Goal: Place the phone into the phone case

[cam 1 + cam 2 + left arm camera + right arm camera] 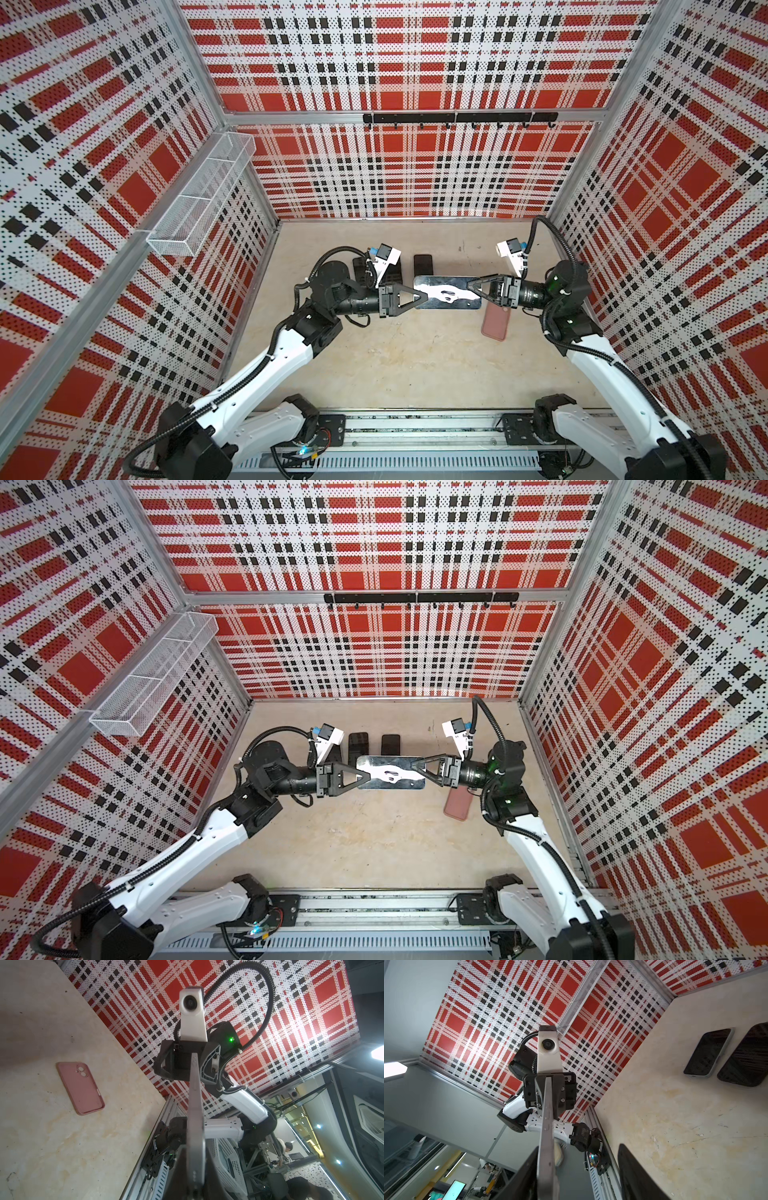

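Note:
A phone [449, 293] [390, 773] with a shiny, reflecting face hangs level above the table, lengthwise between the two arms. My left gripper [424, 297] [365, 777] [194, 1167] is shut on its left end; the left wrist view shows the phone [195, 1115] edge-on between the jaws. My right gripper [471, 286] [415, 766] [579, 1167] is open around the right end. There the phone [548, 1126] lies against one finger and the other finger [633, 1172] stands well apart. The pink phone case [495, 324] [458, 806] [82, 1086] lies open side up on the table under the right wrist.
Dark phones [423, 264] [358, 744] [708, 1053] lie in a row on the table behind the held phone, one partly hidden by the left wrist camera. A wire basket [199, 195] hangs on the left wall and a hook rail [459, 118] on the back wall.

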Tool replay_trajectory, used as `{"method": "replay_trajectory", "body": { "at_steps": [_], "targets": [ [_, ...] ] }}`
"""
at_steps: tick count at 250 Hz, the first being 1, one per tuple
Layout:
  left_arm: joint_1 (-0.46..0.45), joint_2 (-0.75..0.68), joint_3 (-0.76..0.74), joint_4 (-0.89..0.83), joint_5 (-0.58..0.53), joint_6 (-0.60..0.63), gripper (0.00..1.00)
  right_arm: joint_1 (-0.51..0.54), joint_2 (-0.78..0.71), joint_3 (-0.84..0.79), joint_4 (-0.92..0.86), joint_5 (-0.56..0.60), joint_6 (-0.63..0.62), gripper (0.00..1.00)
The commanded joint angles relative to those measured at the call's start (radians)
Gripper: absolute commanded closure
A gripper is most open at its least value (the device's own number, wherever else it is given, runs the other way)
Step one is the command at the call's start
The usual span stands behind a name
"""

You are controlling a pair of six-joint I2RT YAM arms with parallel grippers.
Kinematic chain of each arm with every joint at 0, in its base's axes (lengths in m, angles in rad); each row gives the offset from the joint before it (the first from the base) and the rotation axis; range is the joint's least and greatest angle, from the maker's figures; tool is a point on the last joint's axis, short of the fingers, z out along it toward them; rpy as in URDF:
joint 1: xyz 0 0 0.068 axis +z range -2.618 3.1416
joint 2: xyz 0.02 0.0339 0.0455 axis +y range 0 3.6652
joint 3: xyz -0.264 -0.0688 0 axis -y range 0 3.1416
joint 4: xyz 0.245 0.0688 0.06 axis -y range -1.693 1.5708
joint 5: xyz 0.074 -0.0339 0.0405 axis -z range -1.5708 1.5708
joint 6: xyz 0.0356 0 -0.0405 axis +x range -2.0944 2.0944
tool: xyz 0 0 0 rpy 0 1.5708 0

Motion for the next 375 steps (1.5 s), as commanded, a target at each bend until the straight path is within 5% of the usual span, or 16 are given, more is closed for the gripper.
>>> {"method": "replay_trajectory", "body": {
  "at_steps": [1, 136, 199, 254, 293, 324, 375],
  "targets": [
    [0.001, 0.005, 0.04, 0.01, 0.099, 0.002, 1.0, 0.023, 0.026, -0.011, 0.235, -0.086, 0.113, 0.51],
    [0.028, 0.043, 0.051, 0.012, 0.099, 0.007, 1.0, 0.075, 0.025, -0.009, 0.202, -0.101, 0.14, 0.92],
    [0.033, 0.046, 0.048, 0.011, 0.05, 0.012, 1.0, 0.084, 0.024, -0.006, 0.193, -0.088, 0.14, 1.0],
    [0.066, 0.02, 0.012, 0.003, -0.044, 0.008, 0.48, 0.06, -0.002, 0.041, -0.002, -0.008, 0.035, 1.0],
    [0.118, -0.048, -0.022, -0.126, -0.197, 0.014, 0.33, -0.006, -0.043, 0.155, -0.487, 0.154, -0.234, 1.0],
    [0.123, -0.105, -0.009, -0.389, -0.447, 0.034, 0.32, -0.067, -0.067, 0.201, -0.681, 0.301, -0.311, 1.0],
    [-0.014, -0.079, 0.028, -0.763, -0.845, -0.11, 0.34, -0.117, -0.13, 0.249, -0.922, 0.637, -0.388, 1.0]
  ]
}}
